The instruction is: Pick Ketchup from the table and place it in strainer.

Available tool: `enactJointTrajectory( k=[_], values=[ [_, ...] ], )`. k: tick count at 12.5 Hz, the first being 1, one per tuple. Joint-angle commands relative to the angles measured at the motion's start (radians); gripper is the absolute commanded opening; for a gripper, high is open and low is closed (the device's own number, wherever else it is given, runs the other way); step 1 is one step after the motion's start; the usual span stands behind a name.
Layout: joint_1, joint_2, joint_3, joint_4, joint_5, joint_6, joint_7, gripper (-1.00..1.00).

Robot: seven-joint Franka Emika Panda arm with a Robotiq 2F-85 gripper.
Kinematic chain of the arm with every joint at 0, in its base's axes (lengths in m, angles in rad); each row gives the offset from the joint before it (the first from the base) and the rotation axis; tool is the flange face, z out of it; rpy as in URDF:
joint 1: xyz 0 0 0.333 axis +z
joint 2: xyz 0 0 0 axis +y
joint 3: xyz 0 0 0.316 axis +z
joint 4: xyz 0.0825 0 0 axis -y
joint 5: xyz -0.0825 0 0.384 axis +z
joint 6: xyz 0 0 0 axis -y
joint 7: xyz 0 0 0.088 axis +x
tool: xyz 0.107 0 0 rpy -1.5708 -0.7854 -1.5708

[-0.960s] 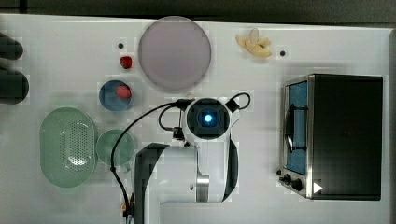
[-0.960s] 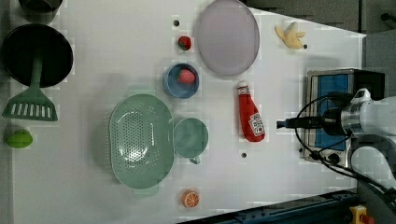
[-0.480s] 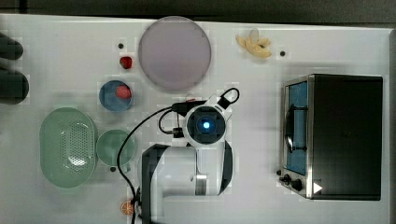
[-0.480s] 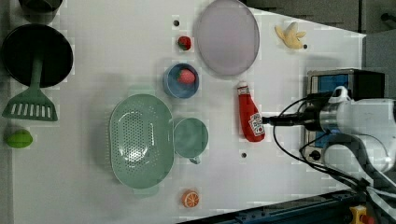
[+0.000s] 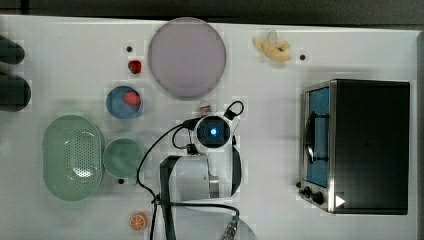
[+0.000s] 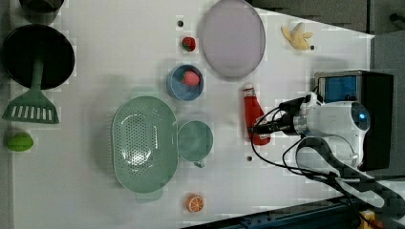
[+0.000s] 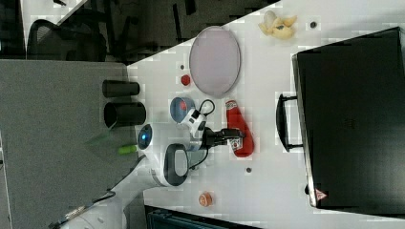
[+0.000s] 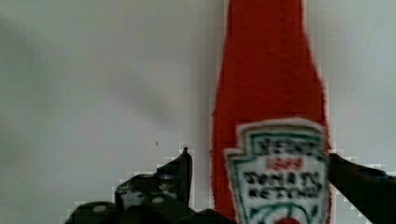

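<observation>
The Ketchup (image 6: 253, 110), a red squeeze bottle with a white cap, lies flat on the white table; it shows too in the right view (image 7: 239, 128). In the top view only its cap (image 5: 204, 106) peeks out from under my wrist (image 5: 213, 131). My gripper (image 6: 260, 128) is open and low over the bottle's labelled end. In the wrist view the Ketchup (image 8: 268, 84) lies between my dark fingers (image 8: 180, 172), with a gap on one side. The strainer (image 6: 143, 143), a pale green oval basket, stands apart at the left view's left, also seen as the strainer (image 5: 72, 157).
A green cup (image 6: 195, 140) sits between the strainer and the bottle. A blue bowl (image 6: 185, 82), a strawberry piece (image 6: 188, 44) and a purple plate (image 6: 232, 38) lie beyond. A toaster oven (image 5: 360, 145) stands beside my arm. An orange slice (image 6: 194, 203) lies near the edge.
In the left view my arm has swung left from beside the oven until the open gripper straddles the bottle's lower end. The Ketchup itself has not moved.
</observation>
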Motion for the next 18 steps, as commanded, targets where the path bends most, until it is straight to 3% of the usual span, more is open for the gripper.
enactJointTrajectory(
  k=[1,3,6,11,18],
  values=[
    [-0.007,-0.005,0.007,0.024,-0.004,0.043,-0.028,1.00],
    [-0.007,0.016,0.008,0.028,-0.004,0.044,-0.028,0.92],
    [-0.007,0.031,0.005,0.030,-0.004,0.077,-0.028,0.25],
    [-0.009,-0.064,0.004,0.045,-0.003,0.023,-0.022,0.25],
    [0.015,-0.372,0.096,0.177,0.008,-0.462,0.044,0.25]
  ],
)
